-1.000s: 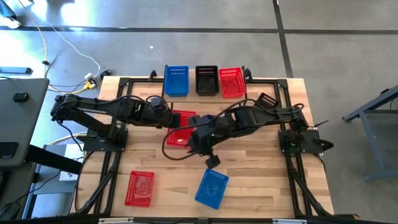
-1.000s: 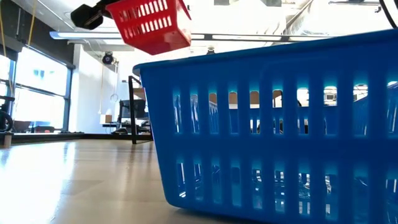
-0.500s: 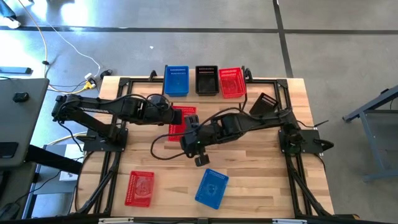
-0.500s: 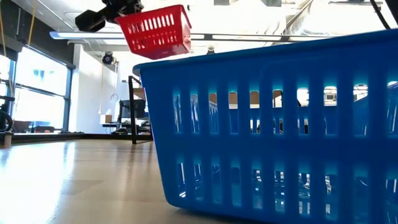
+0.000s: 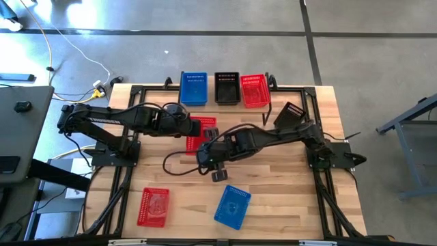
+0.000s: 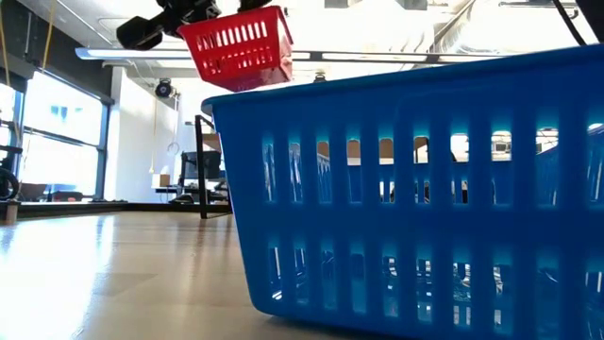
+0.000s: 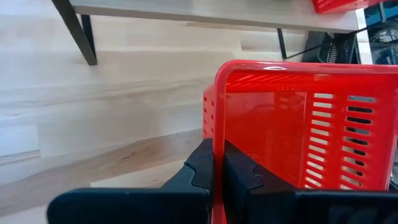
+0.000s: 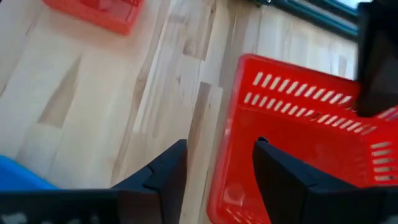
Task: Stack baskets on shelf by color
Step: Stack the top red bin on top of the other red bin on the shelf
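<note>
Midway, red basket handed to my left arm

Then my left gripper (image 7: pixel 216 171) sat clamped tight on one wall of the red basket (image 5: pixel 199 128), holding it up off the table (image 5: pixel 287 184) at mid-table, in front of the shelf (image 5: pixel 223 103), while my right gripper (image 8: pixel 214 168) stood partly open with that basket's wall between its fingers, not yet gripped. I judged the next move was to pass it to my right gripper, then carry it back to the red basket on the shelf (image 5: pixel 255 90), at the right end past the blue (image 5: pixel 194 88) and black (image 5: pixel 227 88) ones. To do that well I wanted the right gripper closed on the rim, the basket kept level and mouth-up, squared over the shelved one, lowered to nest, then released. A one-wall pinch could let it swing, so I meant to go slowly.
</note>
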{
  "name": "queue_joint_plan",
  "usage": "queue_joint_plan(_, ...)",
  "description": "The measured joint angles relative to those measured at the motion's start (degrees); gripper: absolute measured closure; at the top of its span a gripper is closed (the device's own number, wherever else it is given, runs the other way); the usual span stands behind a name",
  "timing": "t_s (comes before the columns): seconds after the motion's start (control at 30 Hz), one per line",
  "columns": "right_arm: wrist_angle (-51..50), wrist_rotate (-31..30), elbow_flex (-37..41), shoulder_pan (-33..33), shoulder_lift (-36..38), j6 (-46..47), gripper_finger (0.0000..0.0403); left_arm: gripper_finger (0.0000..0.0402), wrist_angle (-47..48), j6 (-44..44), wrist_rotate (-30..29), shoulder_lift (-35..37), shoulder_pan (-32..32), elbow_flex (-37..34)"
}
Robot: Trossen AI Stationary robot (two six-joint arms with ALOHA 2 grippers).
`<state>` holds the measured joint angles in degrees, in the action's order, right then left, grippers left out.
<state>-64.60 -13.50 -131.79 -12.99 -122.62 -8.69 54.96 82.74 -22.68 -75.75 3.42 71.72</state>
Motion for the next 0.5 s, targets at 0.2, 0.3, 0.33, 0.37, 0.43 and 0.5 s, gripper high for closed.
queue_joint_plan(0.2,-3.19,-2.03,0.07,0.20,-1.10,2.12,0.0247,0.0401,-3.71,-2.92,1.28,0.00,0.00,0.00)
queue_joint_plan(0.3,-4.29,-3.10,0.02,0.36,-1.37,4.85,0.0262,0.0401,-3.81,-3.43,1.58,0.00,0.00,0.00)
queue_joint_plan(0.33,-4.94,-3.01,0.02,0.47,-1.46,5.76,0.0272,0.0401,-3.83,-3.43,1.68,0.00,0.00,0.00)
queue_joint_plan(0.37,-5.11,-2.65,0.02,0.57,-1.47,6.63,0.0284,0.0401,-3.81,-3.43,1.74,-0.02,0.00,0.00)
queue_joint_plan(0.43,-5.61,-2.38,0.02,0.67,-1.45,8.32,0.0316,0.0399,-4.04,-3.42,1.59,-0.02,0.00,0.00)
queue_joint_plan(0.5,-6.15,-1.97,0.02,0.72,-1.45,9.22,0.0355,0.0393,-4.06,-3.43,1.45,-0.02,0.02,0.00)
